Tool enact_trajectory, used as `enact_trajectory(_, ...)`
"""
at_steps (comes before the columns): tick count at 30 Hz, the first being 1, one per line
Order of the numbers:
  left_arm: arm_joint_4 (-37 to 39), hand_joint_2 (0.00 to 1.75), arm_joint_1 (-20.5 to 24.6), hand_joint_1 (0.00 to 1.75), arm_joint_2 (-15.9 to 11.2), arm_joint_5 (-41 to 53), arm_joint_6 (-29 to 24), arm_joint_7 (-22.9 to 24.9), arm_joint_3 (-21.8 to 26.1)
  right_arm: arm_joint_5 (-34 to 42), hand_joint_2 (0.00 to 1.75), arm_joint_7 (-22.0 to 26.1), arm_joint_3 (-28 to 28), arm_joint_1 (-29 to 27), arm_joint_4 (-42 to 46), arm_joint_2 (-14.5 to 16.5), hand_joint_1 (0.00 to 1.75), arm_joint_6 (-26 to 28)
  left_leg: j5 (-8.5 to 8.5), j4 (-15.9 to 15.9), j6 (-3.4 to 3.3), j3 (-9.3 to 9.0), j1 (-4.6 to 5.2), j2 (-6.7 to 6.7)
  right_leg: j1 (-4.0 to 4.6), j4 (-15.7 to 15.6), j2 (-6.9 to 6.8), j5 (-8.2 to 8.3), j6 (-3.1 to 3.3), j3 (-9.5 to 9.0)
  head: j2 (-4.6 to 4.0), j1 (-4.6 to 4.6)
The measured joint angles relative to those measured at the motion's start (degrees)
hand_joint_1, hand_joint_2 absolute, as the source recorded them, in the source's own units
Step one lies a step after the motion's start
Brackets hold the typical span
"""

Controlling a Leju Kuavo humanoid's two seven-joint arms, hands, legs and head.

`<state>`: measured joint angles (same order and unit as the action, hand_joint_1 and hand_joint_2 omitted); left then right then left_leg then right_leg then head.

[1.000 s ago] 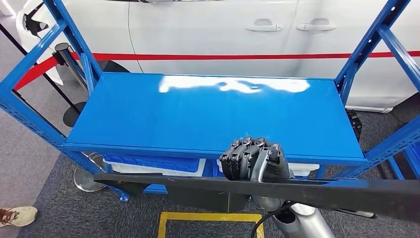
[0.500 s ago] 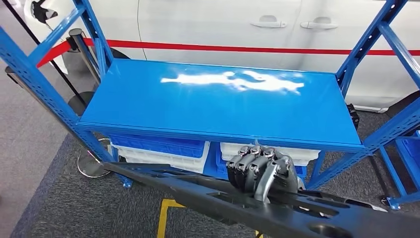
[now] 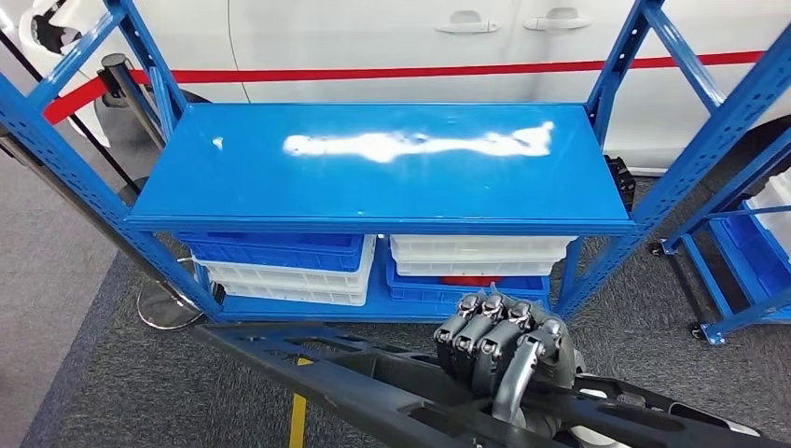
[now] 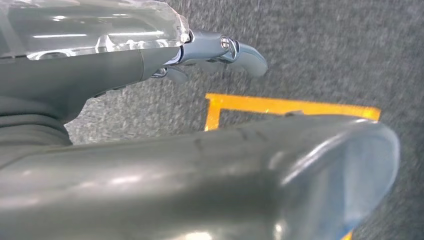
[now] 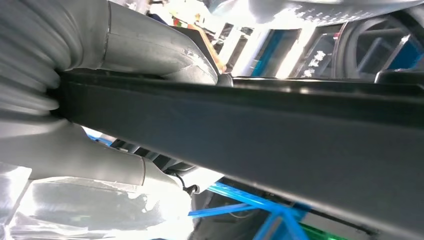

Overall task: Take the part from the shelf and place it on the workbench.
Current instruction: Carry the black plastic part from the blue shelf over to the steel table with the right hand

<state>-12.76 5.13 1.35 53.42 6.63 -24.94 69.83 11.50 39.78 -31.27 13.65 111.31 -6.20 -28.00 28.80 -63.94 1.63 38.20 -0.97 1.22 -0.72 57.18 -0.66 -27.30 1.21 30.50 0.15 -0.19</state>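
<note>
The right hand has its fingers wrapped over the top edge of the part, a long black bar with cut-outs, and the thumb is clamped on the near side, so the part is firmly held. From the fingers it runs far out to the robot's left and a shorter way to its right, tilted. In the right wrist view the part crosses just past the hand.

Over the last second the whole head view has shifted: the blue shelf now sits well beyond the fingers, with dark carpet between its front edge and the part, where a second ago the knuckles lay over that edge. The part has also swung from level to slanted. This looks like the robot backing and turning away, so the take-off from the shelf seems done and the carry to the desk is next.

The left hand hangs over the carpet and a yellow floor marking; its fingers hold nothing and lie loosely apart.
</note>
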Motion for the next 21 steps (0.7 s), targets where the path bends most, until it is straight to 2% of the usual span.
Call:
enact_trajectory(1, 0.0, 0.0, 0.0, 0.0, 0.0, 0.1, 0.1, 0.0, 0.0, 0.0, 1.75, 0.0, 0.0, 0.0, 0.1, 0.0, 1.75, -0.1, 2.95, -3.7, 0.02, 0.97, 0.0, -0.42, 0.12, 0.0, 0.3, 0.7, 0.29, 0.9, 0.0, -0.07)
enact_trajectory(2, 0.0, 0.0, 0.0, 0.0, 0.0, 0.2, 0.1, 0.0, 0.0, 0.0, 1.75, -0.1, 0.0, -0.1, 0.2, 0.0, 1.75, -0.2, 4.96, -7.3, 0.05, 1.68, 0.0, -0.64, 0.24, 0.1, 0.56, 1.39, 0.4, 1.84, 0.0, -0.11)
enact_trajectory(3, 0.0, 0.0, 0.0, 0.0, -0.1, 0.3, 0.1, 0.0, 0.0, -0.2, 1.75, -0.1, 0.0, -0.3, 0.2, 0.0, 1.75, -0.2, 5.58, -10.0, 0.08, 1.85, 0.0, -0.73, 0.35, 0.2, 0.82, 2.07, 0.41, 2.8, 0.0, -0.1)
enact_trajectory(4, 0.0, 0.0, 0.0, 0.0, -0.1, 0.4, 0.1, 0.0, -0.1, -0.6, 1.75, -0.1, 0.0, -0.4, 0.3, 0.0, 1.75, -0.2, 4.83, -11.1, 0.06, 1.26, 0.0, -0.76, 0.41, 0.4, 1.02, 2.7, 0.36, 3.77, -0.01, -0.11)
enact_trajectory(5, 0.0, 0.0, 0.1, 0.0, -0.2, 0.5, 0.1, 0.0, -0.1, -1.0, 1.75, -0.1, 0.0, -0.6, 0.3, -0.1, 1.75, -0.2, 3.13, -10.0, -0.01, -0.38, 0.0, -0.77, 0.44, 0.7, 1.19, 3.29, 0.25, 4.77, -0.01, -0.11)
enact_trajectory(6, 0.0, 0.0, 0.1, 0.0, -0.2, 0.6, 0.2, 0.1, -0.2, -1.5, 1.75, -0.1, 0.0, -0.8, 0.3, -0.1, 1.75, -0.2, 1.48, -7.1, -0.16, -2.92, 0.0, -0.82, 0.44, 1.0, 1.37, 3.81, 0.07, 5.71, -0.01, -0.12)
enact_trajectory(7, 0.0, 0.0, 0.2, 0.0, -0.3, 0.6, 0.2, 0.2, -0.3, -1.8, 1.75, 0.0, 0.1, -0.9, 0.3, -0.2, 1.75, -0.2, 0.89, -3.0, -0.36, -6.01, 0.05, -0.95, 0.49, 1.4, 1.51, 4.26, -0.17, 6.55, -0.01, -0.12)
enact_trajectory(8, 0.0, 0.0, 0.3, 0.0, -0.4, 0.7, 0.3, 0.2, -0.4, -2.1, 1.75, 0.0, 0.1, -0.9, 0.4, -0.3, 1.75, -0.2, 1.05, 1.2, -0.58, -8.8, 0.13, -1.12, 0.54, 1.8, 1.58, 4.68, -0.47, 7.19, 0.0, -0.09)
enact_trajectory(9, 0.0, 0.0, 0.4, 0.0, -0.4, 0.7, 0.4, 0.2, -0.5, -2.3, 1.75, 0.0, 0.2, -1.0, 0.5, -0.3, 1.75, -0.3, 1.69, 4.2, -0.8, -10.58, 0.25, -1.28, 0.58, 2.0, 1.59, 5.09, -0.8, 7.53, 0.0, -0.05)
enact_trajectory(10, 0.0, 0.0, 0.4, 0.0, -0.5, 0.9, 0.5, 0.3, -0.6, -2.4, 1.75, 0.0, 0.3, -1.1, 0.6, -0.4, 1.75, -0.4, 2.27, 5.9, -1.02, -11.38, 0.42, -1.4, 0.58, 2.0, 1.58, 5.57, -1.15, 7.7, 0.0, -0.09)
enact_trajectory(12, 0.0, 0.0, 0.4, 0.0, -0.4, 1.1, 0.6, 0.3, -0.8, -2.5, 1.75, 0.1, 0.5, -1.3, 0.8, -0.5, 1.75, -0.7, 1.53, 6.4, -1.68, -10.81, 0.47, -1.25, 0.47, 1.8, 1.58, 6.44, -1.87, 7.86, 0.0, -0.19)
enact_trajectory(13, 0.0, 0.0, 0.4, 0.0, -0.4, 1.2, 0.6, 0.3, -0.9, -2.5, 1.75, 0.1, 0.7, -1.5, 0.8, -0.6, 1.75, -0.8, 0.86, 6.5, -2.12, -10.31, 0.4, -1.06, 0.39, 2.1, 1.53, 5.88, -2.18, 8.22, 0.0, -0.25)
enact_trajectory(14, 0.0, 0.0, 0.4, 0.0, -0.4, 1.2, 0.6, 0.3, -1.0, -2.5, 1.75, 0.1, 0.8, -1.6, 0.9, -0.8, 1.75, -0.8, 0.09, 6.6, -2.59, -9.69, 0.26, -0.84, 0.31, 3.2, 1.46, 4.16, -2.44, 8.82, 0.0, -0.18)
enact_trajectory(15, 0.0, 0.0, 0.4, 0.0, -0.4, 1.2, 0.6, 0.3, -1.0, -2.5, 1.75, 0.1, 1.0, -1.7, 0.9, -0.9, 1.75, -1.0, -0.71, 6.7, -2.94, -8.93, 0.16, -0.61, 0.15, 5.5, 1.33, 1.37, -2.66, 9.64, 0.0, -0.14)
enact_trajectory(17, 0.0, 0.0, 0.4, 0.0, -0.4, 1.2, 0.6, 0.3, -1.1, -2.6, 1.75, 0.1, 1.3, -2.0, 1.1, -1.1, 1.75, -1.5, -2.17, 6.6, -3.22, -7.12, 0.22, -0.35, -0.02, 12.6, 1.13, -4.41, -3.07, 11.32, 0.0, -0.01)
enact_trajectory(18, 0.0, 0.0, 0.4, 0.0, -0.4, 1.3, 0.6, 0.3, -1.2, -2.6, 1.75, 0.1, 1.4, -2.1, 1.2, -1.1, 1.75, -1.7, -2.85, 6.5, -3.19, -6.12, 0.24, -0.22, -0.07, 15.9, 1.07, -5.63, -3.25, 11.67, 0.0, -0.01)
enact_trajectory(19, 0.0, 0.0, 0.4, 0.0, -0.4, 1.3, 0.6, 0.3, -1.2, -2.6, 1.75, 0.1, 1.5, -2.3, 1.2, -1.1, 1.75, -1.8, -3.49, 6.4, -3.13, -5.12, 0.25, -0.1, -0.09, 17.8, 1.01, -5.4, -3.37, 11.36, 0.0, -0.01)
enact_trajectory(20, 0.0, 0.0, 0.4, 0.0, -0.4, 1.3, 0.6, 0.3, -1.3, -2.6, 1.75, 0.1, 1.6, -2.4, 1.2, -1.2, 1.75, -1.8, -4.07, 6.2, -3.03, -4.13, 0.25, 0.01, -0.11, 17.9, 0.97, -4.07, -3.4, 10.15, 0.0, -0.01)
enact_trajectory(21, 0.0, 0.0, 0.4, 0.0, -0.4, 1.3, 0.6, 0.3, -1.3, -2.6, 1.75, 0.1, 1.7, -2.5, 1.2, -1.2, 1.75, -1.9, -4.62, 6.0, -2.9, -3.21, 0.25, 0.09, -0.12, 16.0, 0.94, -2.43, -3.33, 7.92, 0.0, -0.01)
